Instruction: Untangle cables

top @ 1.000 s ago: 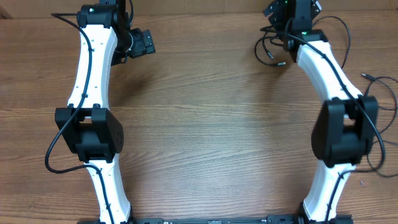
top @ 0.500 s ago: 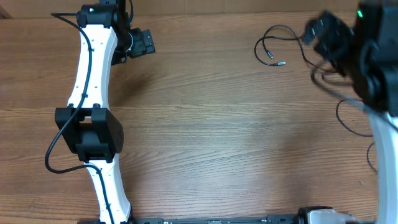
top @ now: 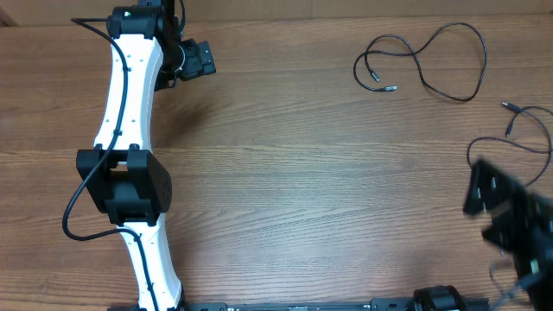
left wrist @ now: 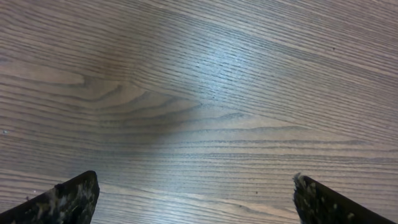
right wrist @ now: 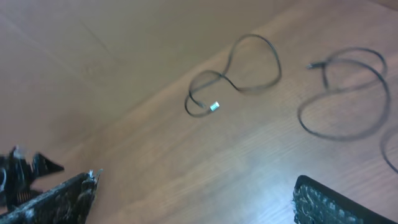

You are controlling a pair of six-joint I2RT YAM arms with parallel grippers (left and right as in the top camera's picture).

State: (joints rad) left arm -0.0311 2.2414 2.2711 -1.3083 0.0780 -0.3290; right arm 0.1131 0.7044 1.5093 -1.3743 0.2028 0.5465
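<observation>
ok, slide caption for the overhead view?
Two thin black cables lie apart at the right of the wooden table; left arm at far left, right arm motion-blurred.

In the overhead view the right arm (top: 511,218) is a dark blur at lower right, cut by the frame edge. A cable (top: 510,106) runs off the right edge, perhaps under that arm. The wrist views crop the left fingers (left wrist: 69,198) and right fingers (right wrist: 56,199) to their tips.

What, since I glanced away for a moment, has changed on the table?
The right arm swung back from the far-right corner toward the table's near edge, the right gripper open and empty. That uncovered the looped cable, which lies where it was. The left arm and open left gripper stayed put.
</observation>
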